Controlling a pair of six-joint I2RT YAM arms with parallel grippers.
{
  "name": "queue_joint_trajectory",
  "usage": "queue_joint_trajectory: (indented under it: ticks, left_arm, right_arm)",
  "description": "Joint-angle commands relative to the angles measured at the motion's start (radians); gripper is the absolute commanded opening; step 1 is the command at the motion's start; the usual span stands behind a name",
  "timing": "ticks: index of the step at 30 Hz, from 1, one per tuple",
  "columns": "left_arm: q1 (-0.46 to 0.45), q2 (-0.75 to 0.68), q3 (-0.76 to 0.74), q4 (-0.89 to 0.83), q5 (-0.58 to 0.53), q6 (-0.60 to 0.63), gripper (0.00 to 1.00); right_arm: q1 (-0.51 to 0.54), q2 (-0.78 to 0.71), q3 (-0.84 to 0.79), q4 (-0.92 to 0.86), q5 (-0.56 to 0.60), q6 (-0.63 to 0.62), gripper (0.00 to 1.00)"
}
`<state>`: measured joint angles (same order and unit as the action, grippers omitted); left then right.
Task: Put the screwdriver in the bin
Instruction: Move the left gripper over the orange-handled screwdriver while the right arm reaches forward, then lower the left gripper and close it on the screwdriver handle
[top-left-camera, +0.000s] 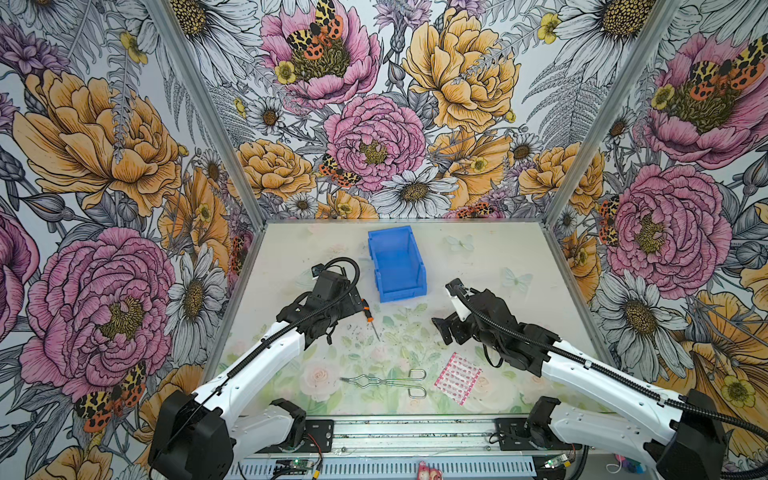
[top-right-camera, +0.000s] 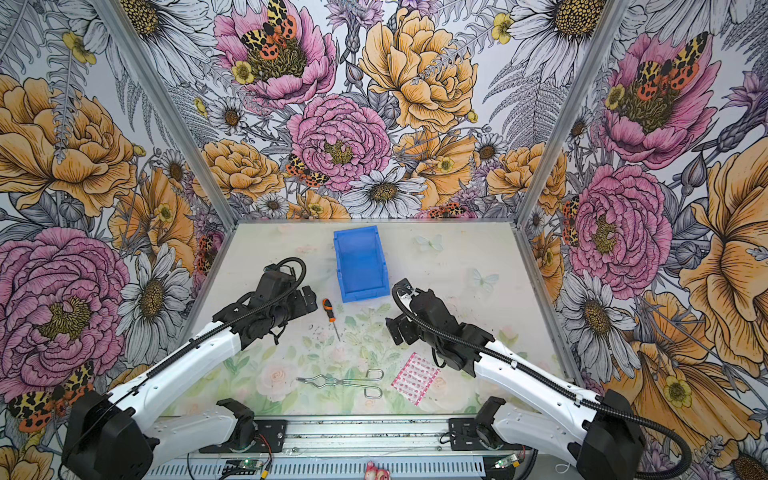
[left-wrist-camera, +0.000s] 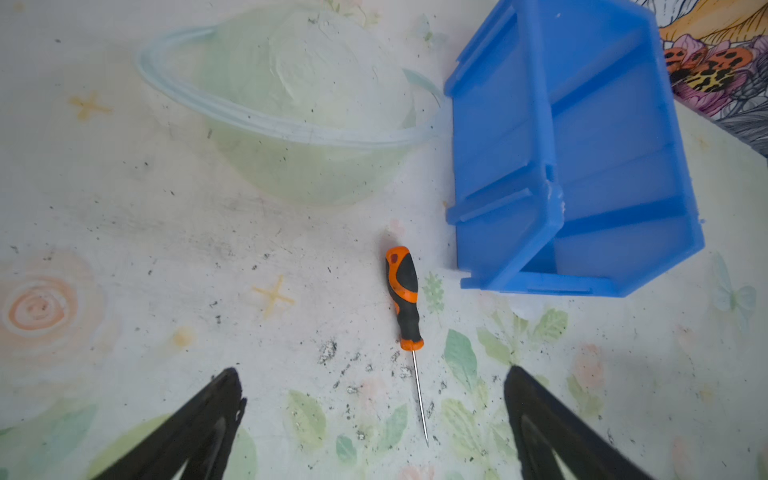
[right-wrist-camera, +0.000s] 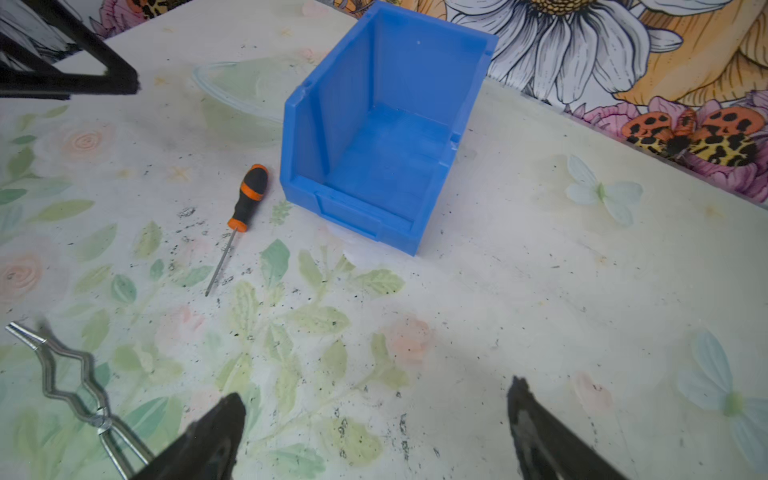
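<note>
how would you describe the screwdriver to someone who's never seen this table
Find the blue bin toward the back of the table. Just outside its near left corner lies the screwdriver, thin shaft pointing away from the bin. Its stubby orange-and-black handle sets it apart from the bare-wire tongs nearer the front.

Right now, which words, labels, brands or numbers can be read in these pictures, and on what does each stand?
None can be read.
The screwdriver and the bin show no label or brand.
The pink packet shows only a pattern; any print is too small to read.
</note>
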<state>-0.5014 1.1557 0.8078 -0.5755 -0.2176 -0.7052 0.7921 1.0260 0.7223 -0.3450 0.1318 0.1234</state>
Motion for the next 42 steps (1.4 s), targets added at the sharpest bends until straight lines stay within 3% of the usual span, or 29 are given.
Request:
queue_joint_trajectory:
  ticks: [1,6,17,42]
  left_arm:
    - [-0.052,0.039,-0.001,-0.020,0.019,-0.127,0.99]
    - [-0.101,0.115,0.041,-0.020,0.016,-0.157,0.99]
    - [-0.105,0.292,0.106,-0.018,-0.017,-0.200,0.92]
    - [-0.047,0.594,0.246,-0.020,0.033,-0.112,0.62]
  right_arm:
    - [0.035,-0.027,0.035,-0.004,-0.103,-0.039,1.00]
    - [0.066,-0.028,0.028,0.000,-0.155,-0.059,1.00]
    - [0.071,-0.095,-0.032,0.017,-0.160,-0.057,0.99]
    - [0.062,0.023,0.008,0.082,-0.175,-0.114,0.99]
